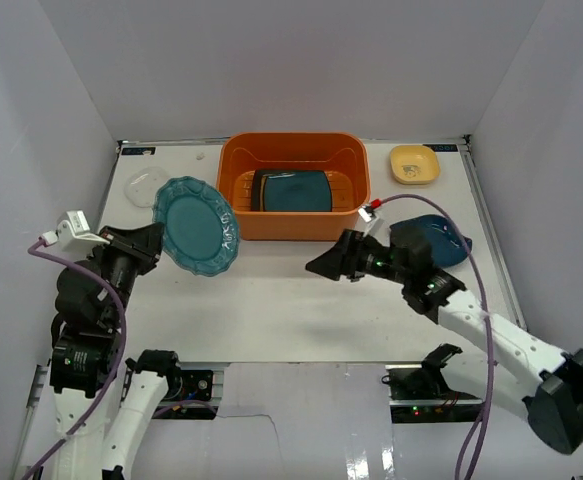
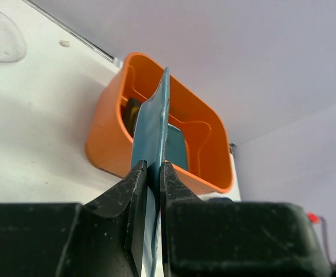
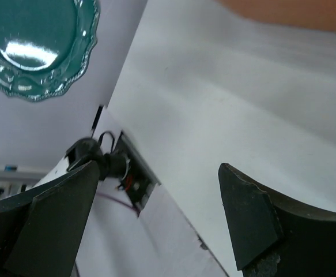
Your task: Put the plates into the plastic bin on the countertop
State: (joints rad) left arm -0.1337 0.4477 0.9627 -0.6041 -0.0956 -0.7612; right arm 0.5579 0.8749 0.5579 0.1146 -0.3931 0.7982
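My left gripper (image 1: 149,243) is shut on the rim of a round teal scalloped plate (image 1: 197,224) and holds it tilted in the air, left of the orange bin (image 1: 293,228). In the left wrist view the plate (image 2: 153,127) stands edge-on between my fingers (image 2: 138,190), with the bin (image 2: 113,138) beyond. A squarish teal plate (image 1: 293,190) lies in the bin on a dark one. My right gripper (image 1: 323,265) is open and empty above the countertop (image 1: 271,300). A dark blue plate (image 1: 441,240) lies by the right arm. A small yellow plate (image 1: 414,164) is at the back right.
A clear glass dish (image 1: 146,185) lies at the back left of the countertop. White walls close in the left, back and right sides. The round teal plate also shows in the right wrist view (image 3: 38,43).
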